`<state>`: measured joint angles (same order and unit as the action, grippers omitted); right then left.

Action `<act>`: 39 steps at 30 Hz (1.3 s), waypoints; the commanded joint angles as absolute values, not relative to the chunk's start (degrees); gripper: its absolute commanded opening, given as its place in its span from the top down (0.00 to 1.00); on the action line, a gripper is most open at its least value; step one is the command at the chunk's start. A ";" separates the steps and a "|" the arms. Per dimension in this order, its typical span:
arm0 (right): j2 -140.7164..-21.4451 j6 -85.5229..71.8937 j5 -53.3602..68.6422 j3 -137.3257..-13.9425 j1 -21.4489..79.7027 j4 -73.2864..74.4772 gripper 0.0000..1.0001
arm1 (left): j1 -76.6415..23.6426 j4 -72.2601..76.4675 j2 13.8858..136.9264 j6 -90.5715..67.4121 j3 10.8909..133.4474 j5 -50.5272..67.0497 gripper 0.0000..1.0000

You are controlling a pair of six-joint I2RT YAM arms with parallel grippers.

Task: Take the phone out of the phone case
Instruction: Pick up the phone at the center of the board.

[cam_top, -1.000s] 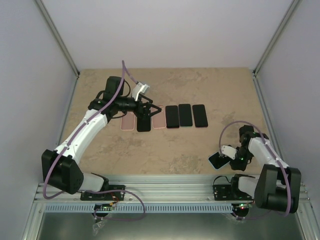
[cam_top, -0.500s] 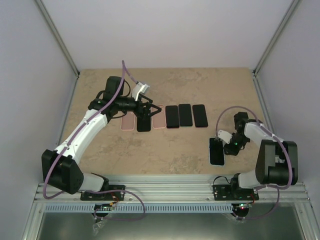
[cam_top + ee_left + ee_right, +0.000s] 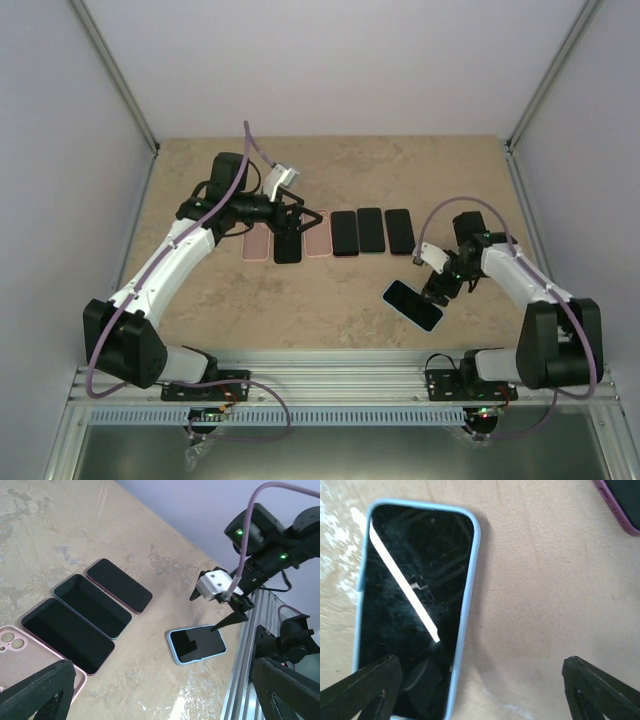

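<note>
The phone (image 3: 410, 304) (image 3: 412, 615) (image 3: 198, 643) lies flat, screen up, on the tabletop in front of the right arm. It sits inside a light blue phone case (image 3: 466, 605) whose rim frames it. My right gripper (image 3: 436, 293) (image 3: 480, 695) hangs open just above the phone's near end. One finger is over the screen, the other over bare table, and nothing is between them. My left gripper (image 3: 305, 224) (image 3: 160, 705) is open and hovers over the row of phones at the back left, holding nothing.
A row lies across the middle of the table: two empty pink cases (image 3: 257, 243) (image 3: 317, 240), a black phone (image 3: 288, 247) and three more cased phones (image 3: 371, 230). The metal rail (image 3: 340, 362) runs along the table's near edge, close to the blue-cased phone.
My right gripper swung the blue-cased phone from near the rail to the left, laid it flat on the table and opened. The left arm has not moved.
</note>
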<state>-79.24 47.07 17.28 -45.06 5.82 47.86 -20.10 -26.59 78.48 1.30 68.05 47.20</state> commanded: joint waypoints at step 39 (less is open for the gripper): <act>-82.50 27.21 -2.30 -43.02 31.99 49.69 0.02 | -18.99 -23.34 76.99 0.54 66.24 44.84 0.01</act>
